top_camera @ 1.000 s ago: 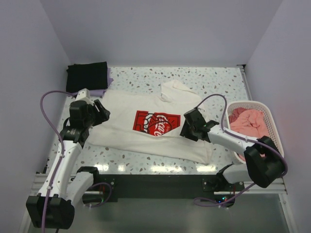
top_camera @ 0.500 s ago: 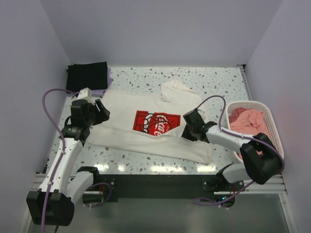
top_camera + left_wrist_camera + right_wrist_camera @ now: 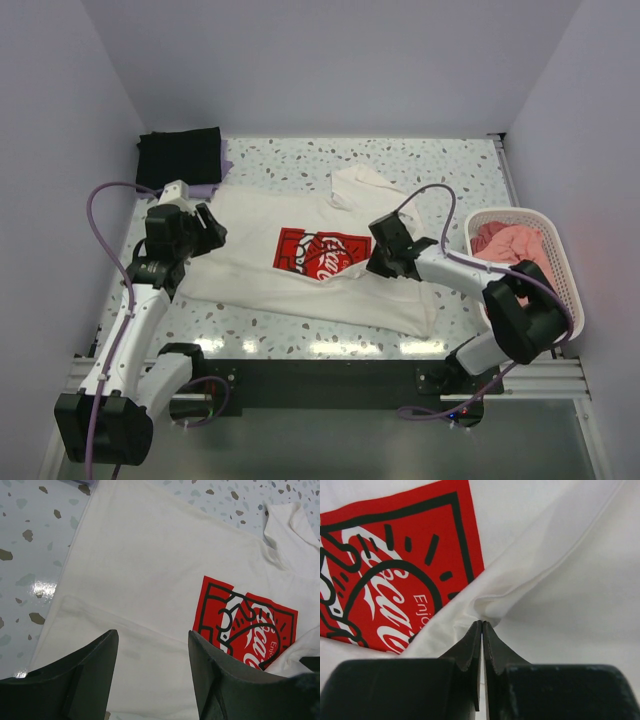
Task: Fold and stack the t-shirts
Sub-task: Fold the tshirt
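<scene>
Clearly the right pincer [image 3: 374, 266] is closed on the cream-white t-shirt [image 3: 255, 250]: in the right wrist view its two dark, wedge-shaped fingers [image 3: 470, 647] meet tip to tip, with a small puckered ridge of the soft matte cloth caught at their points. A rounded fold runs up and to the right from that pinch. The shirt lies spread mostly flat on the speckled terrazzo table [image 3: 300, 160], reaching from this pincer across to the left pincer [image 3: 214, 233].

The left pincer hovers with its jaws apart and nothing between them, over the plain smooth side of the same shirt; its blunt black fingers [image 3: 85, 680] frame a faint straight crease in the fabric.

Just left of the right pincer's tips sits the red square print [image 3: 395, 570], outlined in black with short black ray strokes. White cursive script crosses it, and beside that the small letters "Enjo" can be read; the rest is hidden by the fold.

Beyond the left pincer lies a folded black t-shirt [image 3: 180, 156] on a pale lavender t-shirt [image 3: 226, 160]. Behind the right pincer, a crumpled salmon-pink t-shirt [image 3: 515, 252] fills a white slatted basket [image 3: 516, 212].
</scene>
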`<state>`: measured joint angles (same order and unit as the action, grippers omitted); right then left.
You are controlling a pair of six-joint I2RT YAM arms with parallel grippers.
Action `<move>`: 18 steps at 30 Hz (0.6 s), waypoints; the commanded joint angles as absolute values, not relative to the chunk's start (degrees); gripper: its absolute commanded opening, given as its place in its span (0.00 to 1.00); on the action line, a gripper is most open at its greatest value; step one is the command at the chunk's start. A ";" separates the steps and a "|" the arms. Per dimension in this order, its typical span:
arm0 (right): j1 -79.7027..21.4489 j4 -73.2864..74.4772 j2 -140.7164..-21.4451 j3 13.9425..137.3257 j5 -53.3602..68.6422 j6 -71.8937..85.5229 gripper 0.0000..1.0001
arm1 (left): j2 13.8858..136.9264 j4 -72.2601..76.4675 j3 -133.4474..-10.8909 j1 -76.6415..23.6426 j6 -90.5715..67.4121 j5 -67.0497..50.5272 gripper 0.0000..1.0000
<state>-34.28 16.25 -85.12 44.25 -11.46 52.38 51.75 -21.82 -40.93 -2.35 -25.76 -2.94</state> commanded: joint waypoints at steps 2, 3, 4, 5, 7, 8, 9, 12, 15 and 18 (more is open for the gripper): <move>-34.37 14.07 -88.24 49.22 -12.57 51.07 0.03 | 51.42 -18.63 -40.87 -2.55 -24.17 -4.04 0.63; -34.37 13.98 -89.11 49.65 -12.39 50.98 0.03 | 51.50 -18.63 -40.70 -2.55 -24.08 -4.22 0.63; -34.37 13.71 -89.47 50.44 -12.57 50.89 0.03 | 51.42 -18.63 -40.61 -2.55 -24.08 -4.22 0.63; -34.37 13.54 -89.73 50.88 -12.57 50.71 0.03 | 51.42 -18.63 -40.61 -2.55 -24.08 -4.13 0.63; -34.36 13.19 -90.61 52.11 -13.27 50.45 0.03 | 51.68 -18.72 -40.61 -2.55 -24.00 -4.22 0.63; -34.28 13.10 -90.88 52.47 -13.45 50.28 0.03 | 51.68 -18.63 -40.61 -2.55 -24.08 -4.22 0.63; -34.28 12.92 -91.14 52.91 -13.71 50.27 0.03 | 51.94 -18.63 -40.43 -2.55 -24.00 -4.22 0.63; -34.19 12.04 -92.28 54.05 -13.71 50.27 0.03 | 52.99 -18.72 -40.34 -2.55 -24.17 -3.96 0.63; -33.67 10.82 -92.99 54.67 -13.62 50.80 0.03 | 55.36 -19.51 -41.04 -2.55 -24.87 -3.34 0.63; -33.23 9.76 -93.95 55.37 -12.92 50.63 0.04 | 58.34 -19.95 -42.54 -2.55 -26.10 -2.73 0.63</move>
<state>-33.87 13.10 -93.14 52.97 -11.44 50.98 56.01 -21.50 -40.88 -2.35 -25.91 -3.18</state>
